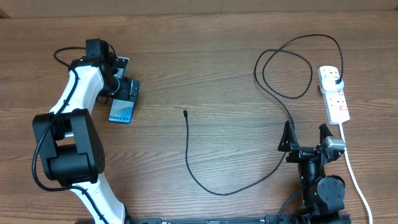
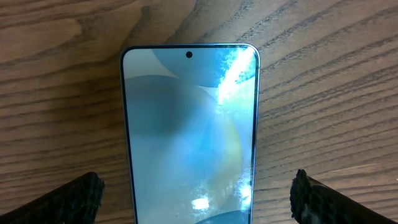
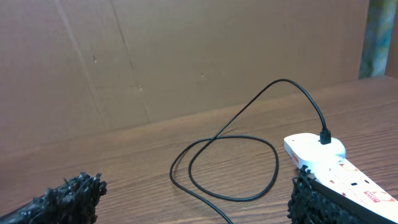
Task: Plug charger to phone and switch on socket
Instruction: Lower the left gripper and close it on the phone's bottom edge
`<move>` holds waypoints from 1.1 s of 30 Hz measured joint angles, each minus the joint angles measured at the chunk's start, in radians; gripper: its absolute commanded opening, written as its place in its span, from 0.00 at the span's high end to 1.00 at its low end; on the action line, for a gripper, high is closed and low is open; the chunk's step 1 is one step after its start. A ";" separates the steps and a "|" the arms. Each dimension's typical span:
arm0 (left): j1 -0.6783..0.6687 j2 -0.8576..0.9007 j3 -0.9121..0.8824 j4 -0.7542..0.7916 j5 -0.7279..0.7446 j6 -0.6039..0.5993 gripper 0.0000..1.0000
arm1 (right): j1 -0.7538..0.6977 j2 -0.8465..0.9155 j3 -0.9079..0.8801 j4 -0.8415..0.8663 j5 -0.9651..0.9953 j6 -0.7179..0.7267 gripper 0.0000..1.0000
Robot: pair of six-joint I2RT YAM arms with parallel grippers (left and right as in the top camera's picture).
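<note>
One phone (image 2: 189,137), one charger (image 1: 188,140), one socket (image 1: 334,93)

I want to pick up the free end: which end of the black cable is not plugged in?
The small connector tip, lying loose on the table; the other end, the black plug, sits in the white charger on the power strip.

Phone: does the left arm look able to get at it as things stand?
Probably yes. The left tool hangs open right over the phone, one finger out to each side of it, and nothing lies on it or in between.
</note>
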State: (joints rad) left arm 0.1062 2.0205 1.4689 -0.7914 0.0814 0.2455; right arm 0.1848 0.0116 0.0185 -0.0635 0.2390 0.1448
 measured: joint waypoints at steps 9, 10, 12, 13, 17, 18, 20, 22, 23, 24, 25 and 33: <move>0.000 0.042 0.000 0.001 0.004 -0.010 0.00 | 0.000 0.000 0.000 0.000 0.000 0.001 0.00; 0.000 0.053 0.000 0.001 0.004 -0.010 0.01 | 0.000 0.000 0.000 0.000 0.000 0.000 0.00; 0.000 0.072 0.000 0.001 0.004 -0.010 0.00 | 0.000 0.000 0.000 0.000 0.000 0.000 0.00; 0.000 0.075 0.001 0.004 0.004 -0.010 0.00 | 0.000 0.000 0.000 0.000 0.000 0.000 0.00; 0.000 0.076 0.002 0.003 0.007 -0.011 0.00 | 0.000 0.000 0.000 0.000 0.000 0.000 0.00; 0.000 0.076 0.002 0.003 0.007 -0.013 0.00 | 0.000 0.000 0.000 0.000 0.000 0.000 0.00; 0.000 0.076 0.004 -0.004 0.008 -0.036 0.03 | 0.000 0.000 0.000 0.000 0.000 0.000 0.00; -0.002 0.076 0.005 -0.013 0.007 -0.076 0.04 | 0.000 0.000 0.000 0.000 0.000 0.000 0.00; -0.004 0.076 0.006 -0.022 0.008 -0.097 0.04 | 0.000 0.000 0.000 0.000 0.000 0.001 0.00; -0.007 0.076 0.007 -0.031 0.006 -0.119 0.04 | 0.000 0.000 0.000 0.000 0.001 0.001 0.00; -0.014 0.076 0.009 -0.043 0.006 -0.144 0.05 | 0.000 0.000 0.000 0.000 0.000 0.000 0.00; -0.098 0.076 0.013 -0.153 0.000 -0.282 0.05 | 0.000 0.000 0.000 0.000 0.000 0.000 0.00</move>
State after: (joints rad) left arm 0.0078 2.0960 1.4818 -0.9443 0.0811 -0.0364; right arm 0.1848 0.0116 0.0185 -0.0631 0.2394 0.1452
